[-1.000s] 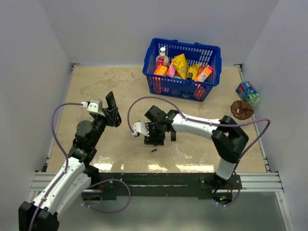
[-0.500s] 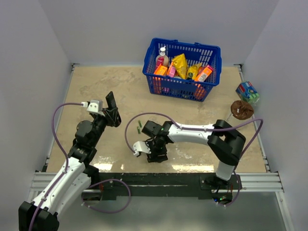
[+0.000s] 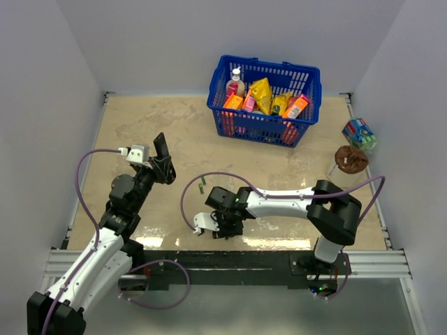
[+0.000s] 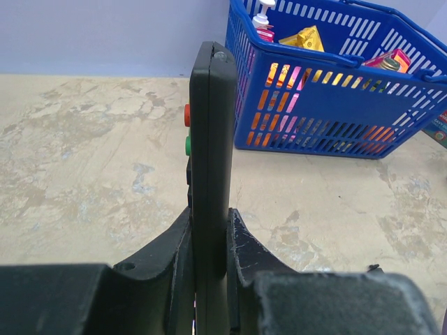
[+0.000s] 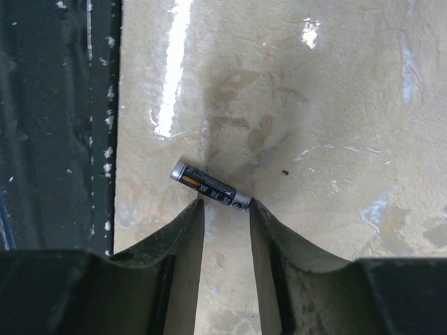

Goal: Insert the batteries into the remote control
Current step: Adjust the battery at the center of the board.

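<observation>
My left gripper (image 3: 163, 168) is shut on the black remote control (image 3: 160, 148) and holds it upright above the table's left side. In the left wrist view the remote (image 4: 209, 139) stands edge-on between my fingers (image 4: 171, 244), with a red and a green button on its side. Two green batteries lie on the table in the middle. My right gripper (image 3: 222, 227) is low by the near edge, open. In the right wrist view a dark battery with silver ends (image 5: 209, 185) lies across the tips of the right gripper (image 5: 225, 204), touching them, not between the jaws.
A blue basket (image 3: 264, 98) of packets stands at the back right and shows in the left wrist view (image 4: 335, 91). A small box (image 3: 359, 132) and a brown round thing (image 3: 350, 159) lie at the right edge. The black front rail (image 5: 56, 125) runs close beside the right gripper.
My right gripper has moved toward the near edge and lowered over the dark battery, uncovering the two green batteries behind it. The left arm and remote have not moved.
</observation>
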Robot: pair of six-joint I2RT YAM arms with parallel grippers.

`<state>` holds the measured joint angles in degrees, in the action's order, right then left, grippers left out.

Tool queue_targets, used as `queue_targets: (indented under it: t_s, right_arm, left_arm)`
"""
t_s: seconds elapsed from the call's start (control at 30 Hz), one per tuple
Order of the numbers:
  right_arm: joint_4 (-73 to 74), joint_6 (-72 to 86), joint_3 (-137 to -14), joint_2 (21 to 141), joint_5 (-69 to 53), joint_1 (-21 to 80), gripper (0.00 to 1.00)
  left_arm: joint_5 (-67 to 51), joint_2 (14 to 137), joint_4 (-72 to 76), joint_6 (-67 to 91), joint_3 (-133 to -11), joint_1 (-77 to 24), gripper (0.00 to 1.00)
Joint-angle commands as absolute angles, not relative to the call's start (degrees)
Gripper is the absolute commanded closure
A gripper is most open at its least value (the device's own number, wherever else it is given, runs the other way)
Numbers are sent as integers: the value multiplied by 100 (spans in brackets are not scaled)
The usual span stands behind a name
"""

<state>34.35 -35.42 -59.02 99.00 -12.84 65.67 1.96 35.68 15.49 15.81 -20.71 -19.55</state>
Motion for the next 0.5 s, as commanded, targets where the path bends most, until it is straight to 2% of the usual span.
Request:
queue_targets:
  t_s: [0.0, 0.3, 0.43, 0.47]
  right_arm:
    - [3199, -3191, -5511, 10222, -677, 6688, 67]
    - [3032, -3435, -5510, 10064, -922, 6855, 65]
    - [3137, -3840, -5660, 10002, -1124, 6952, 58]
    - [3216, -3919, -5695, 10028, -1116, 6961, 52]
  left_arm:
    - [264, 3524, 1837, 1494, -2109, -1925, 100]
    - [264, 3516, 1837, 1494, -2109, -1925, 100]
    - [264, 3507, 1837, 1494, -2109, -1925, 100]
    - [272, 3507, 1846, 1494, -2109, -1925, 100]
